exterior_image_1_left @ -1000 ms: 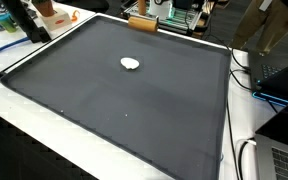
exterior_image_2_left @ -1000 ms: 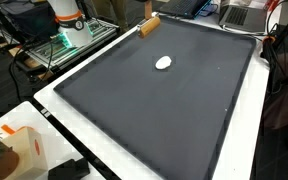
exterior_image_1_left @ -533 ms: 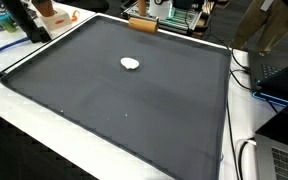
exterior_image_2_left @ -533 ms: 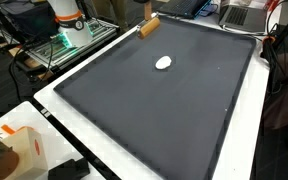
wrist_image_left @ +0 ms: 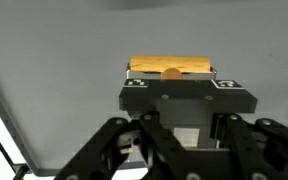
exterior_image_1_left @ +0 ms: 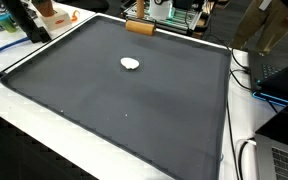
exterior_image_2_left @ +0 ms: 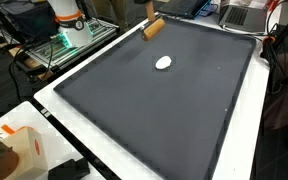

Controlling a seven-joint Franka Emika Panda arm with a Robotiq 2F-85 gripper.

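While clamped tight, jaws hold wood roller.

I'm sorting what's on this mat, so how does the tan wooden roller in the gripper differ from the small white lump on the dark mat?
The tan cylindrical wooden roller is straight-edged; the small white lump is rounded. The roller looks longer than the lump. The roller sits clamped in the gripper at the edge of the dark mat; the lump lies free further in. Both are small against the mat.
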